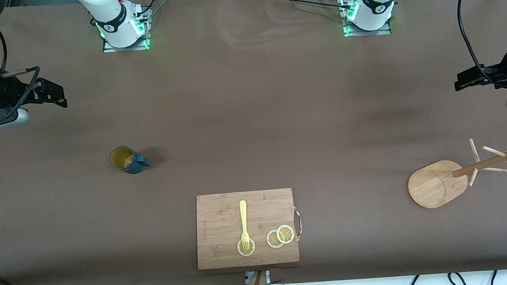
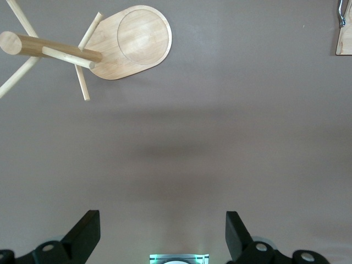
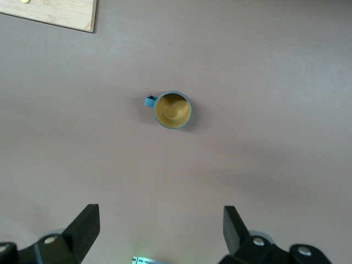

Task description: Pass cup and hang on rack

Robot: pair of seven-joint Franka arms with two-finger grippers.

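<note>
The cup stands upright on the brown surface toward the right arm's end, well apart from the right gripper, which hangs over bare surface with its fingers spread wide. The cup is dark teal outside, yellowish-tan inside, with one side handle. The rack, a light wooden mug tree, stands toward the left arm's end; the left gripper hangs nearby, fingers apart.

Cup: dark teal, yellowish-tan inside, upright on the table toward my right arm's end, mouth up, handle pointing toward my left arm's end. Rack: light wood, upright toward my left arm's end, darker post, thin angled pegs bare.
</note>
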